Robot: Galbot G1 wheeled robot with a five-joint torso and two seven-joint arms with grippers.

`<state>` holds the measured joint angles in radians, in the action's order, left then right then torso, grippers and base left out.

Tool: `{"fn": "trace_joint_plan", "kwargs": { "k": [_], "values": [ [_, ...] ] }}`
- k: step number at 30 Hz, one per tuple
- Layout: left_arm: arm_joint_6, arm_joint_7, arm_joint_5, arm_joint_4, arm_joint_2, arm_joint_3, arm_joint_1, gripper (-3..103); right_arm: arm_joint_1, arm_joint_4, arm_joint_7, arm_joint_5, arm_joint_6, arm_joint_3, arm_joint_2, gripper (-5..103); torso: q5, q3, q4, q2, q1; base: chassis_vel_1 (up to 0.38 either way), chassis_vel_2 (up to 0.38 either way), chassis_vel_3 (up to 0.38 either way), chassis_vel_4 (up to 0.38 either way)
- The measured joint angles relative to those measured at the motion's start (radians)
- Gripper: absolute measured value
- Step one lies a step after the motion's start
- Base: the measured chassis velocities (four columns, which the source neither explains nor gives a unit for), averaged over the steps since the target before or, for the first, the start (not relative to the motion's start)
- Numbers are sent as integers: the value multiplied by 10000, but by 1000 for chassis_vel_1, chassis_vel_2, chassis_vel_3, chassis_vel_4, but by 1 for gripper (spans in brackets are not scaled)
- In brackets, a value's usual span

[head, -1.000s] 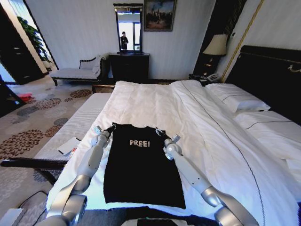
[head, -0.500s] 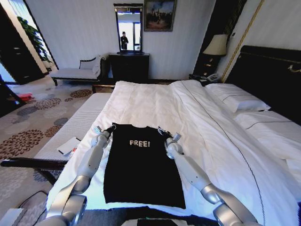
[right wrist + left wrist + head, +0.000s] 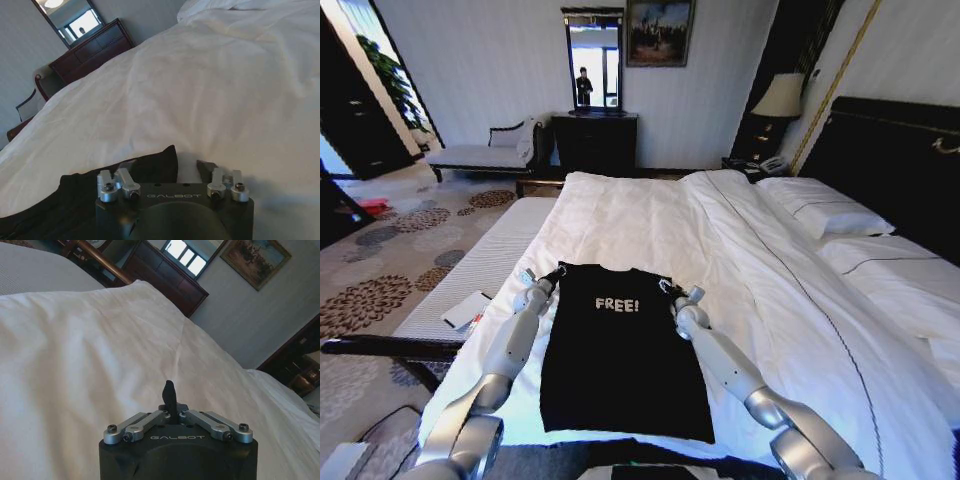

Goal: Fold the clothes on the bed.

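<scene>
Your left gripper [image 3: 557, 270] has jaws together, pinching the T-shirt [image 3: 620, 350] shoulder; right gripper [image 3: 665, 288] jaws apart at the other shoulder. Shirt flat on bed [image 3: 650, 220].

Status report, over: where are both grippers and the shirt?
Left gripper shut at the T-shirt's far left corner. Right gripper open at its far right corner. Shirt flat on the bed, nothing in the way.

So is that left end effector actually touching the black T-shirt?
Touching. In the left wrist view, the left end effector is shut with a tab of the black T-shirt pinched between its tips, above the white duvet.
</scene>
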<state>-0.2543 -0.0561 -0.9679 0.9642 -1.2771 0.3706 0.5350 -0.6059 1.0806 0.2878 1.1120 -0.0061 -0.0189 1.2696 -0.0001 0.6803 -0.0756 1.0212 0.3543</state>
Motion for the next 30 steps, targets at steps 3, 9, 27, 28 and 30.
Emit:
{"fn": "trace_joint_plan", "kwargs": {
  "k": [3, 9, 27, 28, 30],
  "values": [
    [6, -9, 17, -26, -2, -1, -1, 2, 1, -17, -116, 9, 5, 0, 17, 62, 0, 0, 1, 0, 0, 0, 0, 0, 0],
    [16, -23, 63, -64, -19, -12, -33, 2, 1, -17, -507, 9, 192, -13, 31, 45, 1, 1, 2, 0, 1, 0, 0, 0, 0],
    [86, -75, 128, -26, -6, 29, -88, 2, 303, -428, -1111, -54, 1376, 199, 106, 1, 1, 1, 2, -1, 0, 0, 0, 0, 0],
    [86, -75, 128, -26, -6, 29, -88, 2, 303, -428, -1111, -54, 1376, 199, 106, 1, 1, 1, 2, -1, 0, 0, 0, 0, 0],
    [127, -76, 80, 54, 41, 59, -126, 2, 454, -425, -1272, 225, 1615, 274, 120, 1, 1, 2, 2, 0, 0, 0, 0, 0, 0]
  ]
}}
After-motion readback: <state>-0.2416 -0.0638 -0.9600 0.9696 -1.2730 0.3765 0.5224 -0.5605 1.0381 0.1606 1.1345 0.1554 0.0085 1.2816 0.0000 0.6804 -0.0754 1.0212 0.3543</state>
